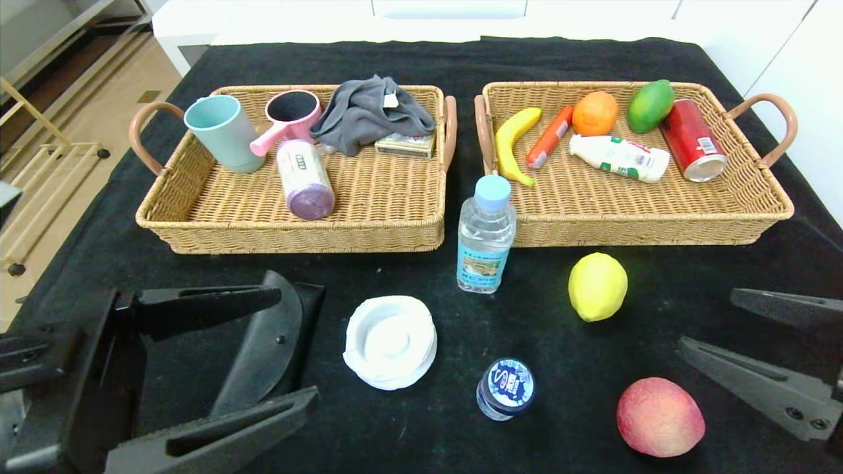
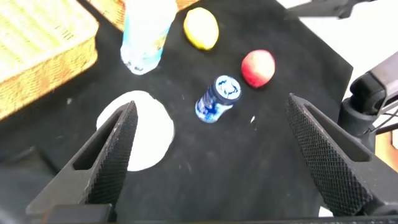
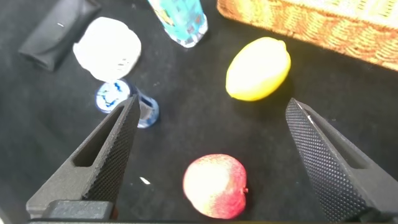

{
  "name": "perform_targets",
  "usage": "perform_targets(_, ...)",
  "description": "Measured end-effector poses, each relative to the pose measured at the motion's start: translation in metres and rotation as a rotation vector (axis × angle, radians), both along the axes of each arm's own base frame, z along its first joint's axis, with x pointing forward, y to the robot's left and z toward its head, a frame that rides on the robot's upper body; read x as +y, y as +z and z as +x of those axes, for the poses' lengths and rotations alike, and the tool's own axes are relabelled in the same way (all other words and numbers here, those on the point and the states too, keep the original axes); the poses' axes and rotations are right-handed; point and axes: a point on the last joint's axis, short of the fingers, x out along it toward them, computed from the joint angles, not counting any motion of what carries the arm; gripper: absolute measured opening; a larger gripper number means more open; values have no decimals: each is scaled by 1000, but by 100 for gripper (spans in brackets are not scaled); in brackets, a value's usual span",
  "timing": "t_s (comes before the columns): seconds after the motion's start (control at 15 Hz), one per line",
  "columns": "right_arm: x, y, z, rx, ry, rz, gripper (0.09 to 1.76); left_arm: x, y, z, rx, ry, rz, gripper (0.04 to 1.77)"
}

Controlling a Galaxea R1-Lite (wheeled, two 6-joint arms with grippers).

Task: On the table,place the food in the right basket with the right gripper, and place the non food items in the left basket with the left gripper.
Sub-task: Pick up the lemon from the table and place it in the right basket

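Note:
On the black table (image 1: 658,276), in front of the two baskets, stand a clear water bottle (image 1: 485,237), a lemon (image 1: 597,287), a peach (image 1: 660,417) and a small blue-capped bottle (image 1: 506,388). A white dish (image 1: 390,341) lies near the middle, and the black glasses case (image 1: 270,342) lies to its left. My left gripper (image 1: 298,343) hovers open over the case, nothing between its fingers (image 2: 112,149). My right gripper (image 1: 708,321) is open just right of the peach (image 3: 214,185), which shows between its fingers (image 3: 106,152).
The left basket (image 1: 290,234) holds a mint cup, a pink scoop, a grey cloth, a small box and a cylinder. The right basket (image 1: 645,224) holds a banana, a sausage, an orange, a mango, a milk bottle and a red can. The table's left edge drops to the floor.

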Motion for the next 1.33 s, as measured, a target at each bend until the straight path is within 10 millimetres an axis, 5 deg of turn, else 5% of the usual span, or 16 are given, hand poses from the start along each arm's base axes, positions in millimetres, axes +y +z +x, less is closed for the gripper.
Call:
perform_targets(0.53, 4, -6, 9, -8, -24, -53, 171, -4, -8, 6, 6, 46, 3, 172)
perform_targets(0.87, 5, -2, 18, 98, -218, -71, 171, -3, -9, 6, 11, 49, 5, 172)
perform_targets(1.33, 32, 35, 49, 351, -424, -13, 171, -4, -9, 7, 18, 50, 9, 172)
